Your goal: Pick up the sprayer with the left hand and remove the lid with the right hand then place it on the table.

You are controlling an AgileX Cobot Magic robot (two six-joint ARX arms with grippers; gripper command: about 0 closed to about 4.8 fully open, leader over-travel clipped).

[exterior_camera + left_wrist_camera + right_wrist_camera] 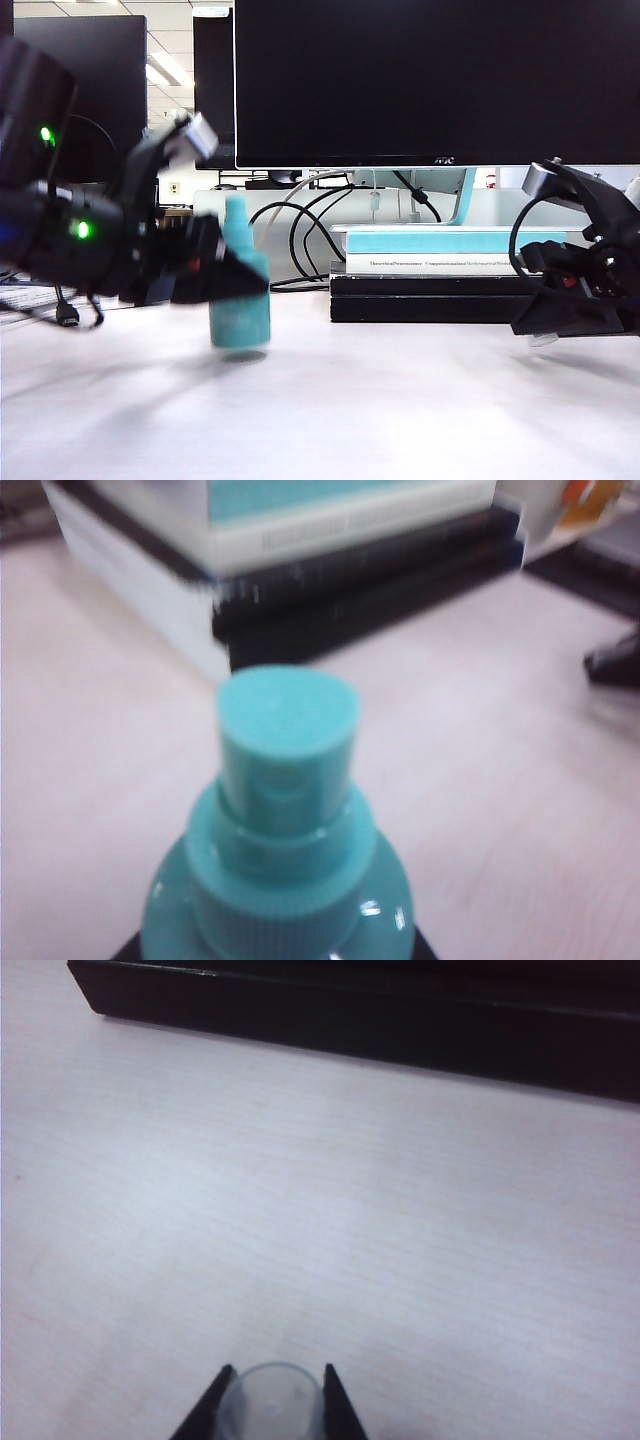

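- Two hands are at work over the pale tabletop (400, 400), one at each side of the exterior view.
- Left hand (235, 280): blurred, at the left of the exterior view, its black fingers clamped round the body of the teal sprayer (240, 300).
- Sprayer: upright, held just above the tabletop with a faint shadow under it; in the left wrist view its bare teal pump head (288, 742) fills the middle of the picture, with no cap over it.
- Right hand (545, 335): low at the right edge of the exterior view, close over the tabletop, well apart from the sprayer.
- Lid (272, 1402): clear and thimble-like, pinched between the right hand's (272, 1405) two dark fingertips (340, 1405) in the right wrist view, its closed end facing the camera. It does not touch the tabletop below.
- Books (440, 270): a flat stack behind the hands, with a teal-spined one on top, a white one under it and a black slab at the bottom; the black slab's edge (400, 1030) shows beyond the lid in the right wrist view.
- Monitor (430, 80): large, dark, standing behind the books, with black cables (300, 230) looping down beside the sprayer.
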